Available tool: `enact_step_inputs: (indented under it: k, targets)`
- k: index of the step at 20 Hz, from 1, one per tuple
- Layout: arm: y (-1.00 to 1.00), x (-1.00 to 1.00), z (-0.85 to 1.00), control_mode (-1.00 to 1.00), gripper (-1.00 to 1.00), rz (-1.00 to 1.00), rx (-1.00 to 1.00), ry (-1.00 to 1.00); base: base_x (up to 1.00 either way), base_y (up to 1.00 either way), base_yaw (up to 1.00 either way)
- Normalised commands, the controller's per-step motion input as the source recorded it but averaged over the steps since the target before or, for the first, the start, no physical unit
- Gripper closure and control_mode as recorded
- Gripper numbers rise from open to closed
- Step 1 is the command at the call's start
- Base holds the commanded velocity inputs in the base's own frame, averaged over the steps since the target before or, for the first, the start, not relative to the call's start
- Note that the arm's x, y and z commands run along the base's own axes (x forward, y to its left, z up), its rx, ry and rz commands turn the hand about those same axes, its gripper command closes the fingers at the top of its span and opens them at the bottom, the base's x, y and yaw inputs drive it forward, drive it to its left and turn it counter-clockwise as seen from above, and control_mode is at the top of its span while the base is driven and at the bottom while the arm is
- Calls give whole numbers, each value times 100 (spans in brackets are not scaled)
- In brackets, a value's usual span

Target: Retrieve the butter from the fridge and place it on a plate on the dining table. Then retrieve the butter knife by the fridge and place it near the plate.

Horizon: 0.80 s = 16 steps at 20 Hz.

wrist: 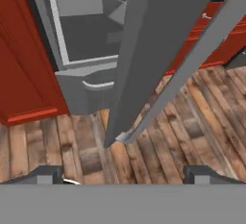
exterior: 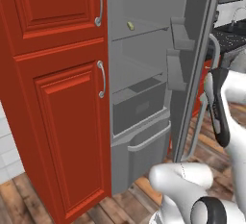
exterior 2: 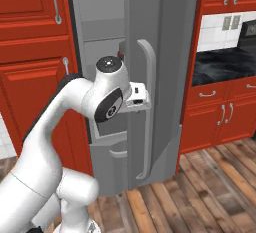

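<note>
Gripper hangs wide open and empty by the ajar fridge door, butter on its shelf, everything left.

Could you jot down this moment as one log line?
fridge: door open | butter: on upper shelf | gripper: open, empty, beside door handle

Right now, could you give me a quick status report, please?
Gripper open, holding nothing, beside fridge door. Butter on upper fridge shelf, untouched. Door only partly open, standing between arm and shelf.
</note>
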Motion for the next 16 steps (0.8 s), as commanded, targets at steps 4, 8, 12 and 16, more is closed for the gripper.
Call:
enact_step_inputs:
  k: [4,8,12,16]
  targets:
    - [93,10,17,-100,-100,-15,-40,24,0,0,0]
    - [80,18,12,-100,-100,-15,-40,17,0,0,0]
    - [64,20,10,-100,-100,-11,-38,19,0,0,0]
    - [7,15,12,-100,-100,0,-27,24,0,0,0]
